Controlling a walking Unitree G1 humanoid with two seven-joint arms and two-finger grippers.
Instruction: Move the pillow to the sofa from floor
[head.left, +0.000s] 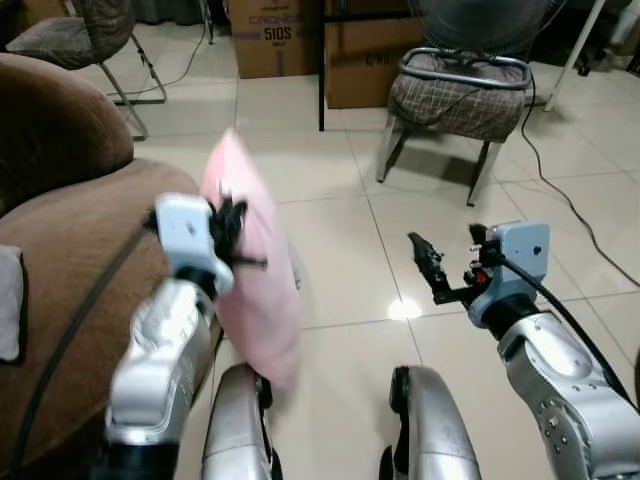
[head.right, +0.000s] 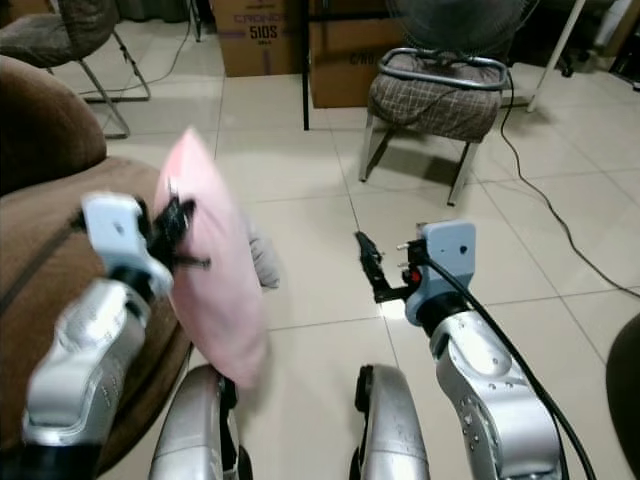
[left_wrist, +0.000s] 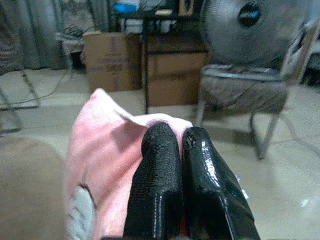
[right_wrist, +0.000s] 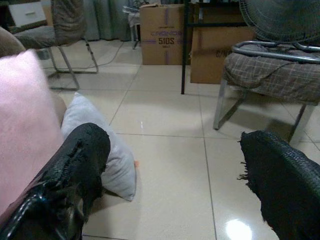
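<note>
We have the pink pillow (head.left: 250, 265) pinched by one edge in our left tool (head.left: 228, 232), its two black fingers (left_wrist: 162, 185) pressed together on the fabric. The pillow hangs off the floor, just beside the front edge of the brown sofa (head.left: 75, 260). Our right tool (head.left: 428, 268) is held out over the tiled floor (head.left: 340, 250), fingers spread wide and holding nothing.

To do this step well, we judge that we should swing the left arm leftward over the seat cushion and lift enough that the hanging lower corner clears the sofa's edge, releasing only once most of the pillow is above the seat.

The right wrist view shows us a second, grey pillow (right_wrist: 102, 150) lying on the floor behind the pink one, which the head views largely hide.
</note>
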